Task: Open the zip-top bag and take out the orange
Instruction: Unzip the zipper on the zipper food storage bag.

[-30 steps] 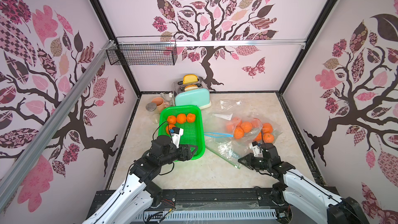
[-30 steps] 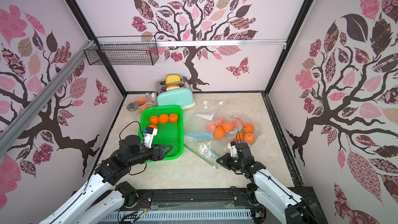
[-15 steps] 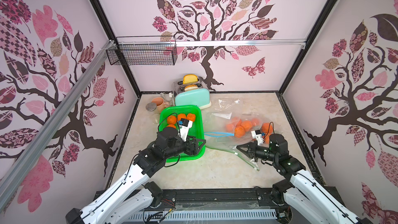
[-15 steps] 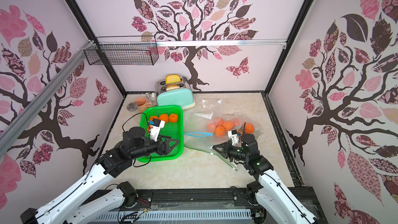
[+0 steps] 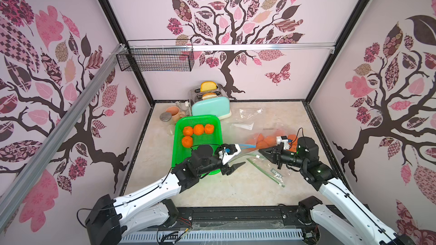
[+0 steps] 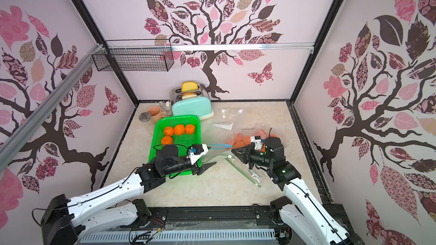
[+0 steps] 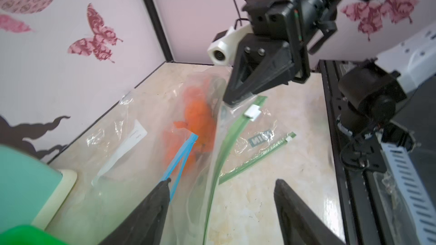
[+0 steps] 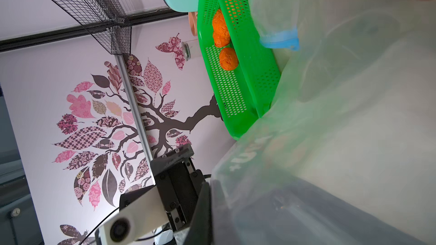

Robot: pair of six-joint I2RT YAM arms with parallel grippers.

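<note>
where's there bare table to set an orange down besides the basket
Barest: the front strip of table between the green basket and front rail, and the back right corner past the empty bag. Crowded: zip-top bag and green-zip bag mid-right; toaster, mug, jar back left.
</note>
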